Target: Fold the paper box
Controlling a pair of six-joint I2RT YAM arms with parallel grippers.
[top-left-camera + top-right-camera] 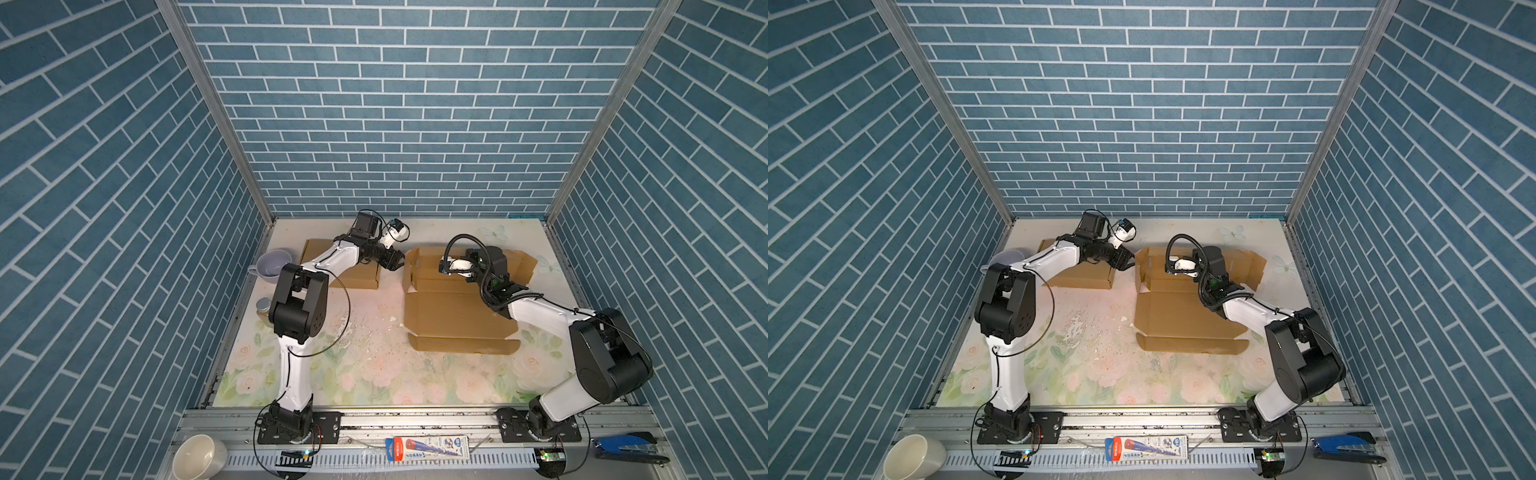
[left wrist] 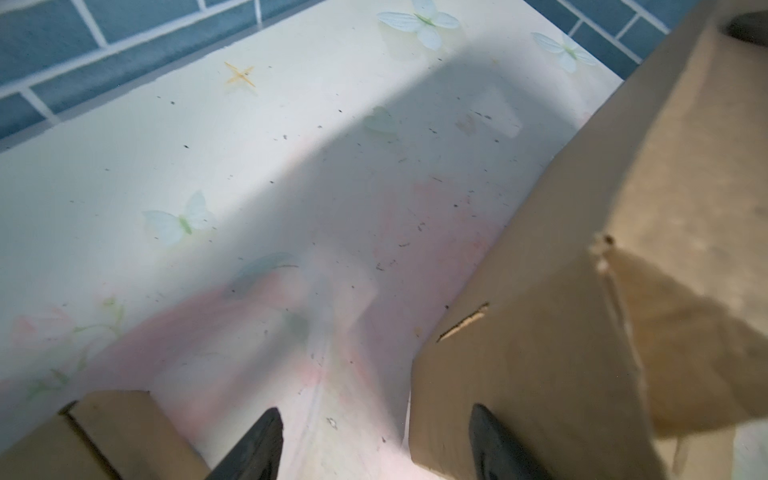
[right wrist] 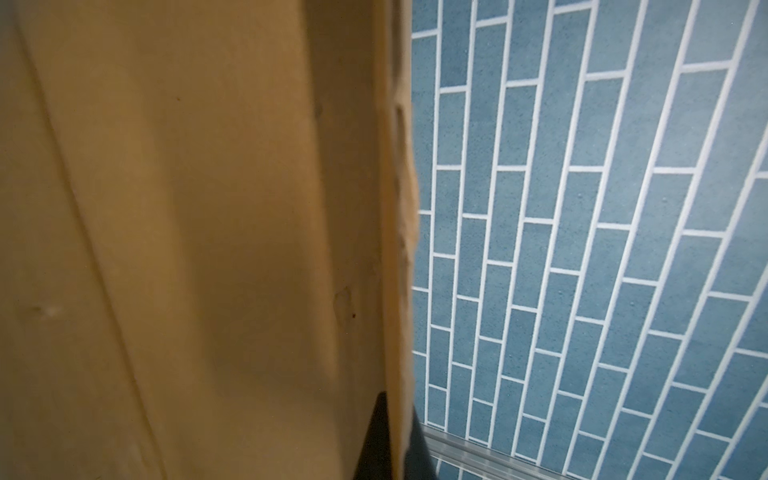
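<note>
— On the tabletop (image 1: 374,374), right of centre in both top views, what is seen?

— The paper box (image 1: 457,320) is seen there, laid open. Its near panels are spread flat, while its far part and its left flap are lifted.

— How is the right pincer (image 3: 397,419) set?

— It is clamped on a thin upright edge of the box's cardboard, as shown in the right wrist view, with blue brick wall seen behind that edge. In both top views its fingers are hidden under its own wrist.

— And the left pincer (image 1: 398,264)?

— It is held at the upper left corner of the paper box, just beside the raised flap, with the jaws apart. In the left wrist view mostly bare tabletop is seen between the fingers (image 2: 257,440), with an edge of the box's cardboard. One fingertip is shown against the flap, but contact cannot be told.

— What else is laid out?

— A second cardboard box (image 1: 353,278), folded shut, is placed left of the paper box and partly covered by the left arm. A lilac cup (image 1: 272,266) is set near it, by the tabletop's left edge, and a jar (image 1: 262,305) is seen just below the cup in the frame.
</note>
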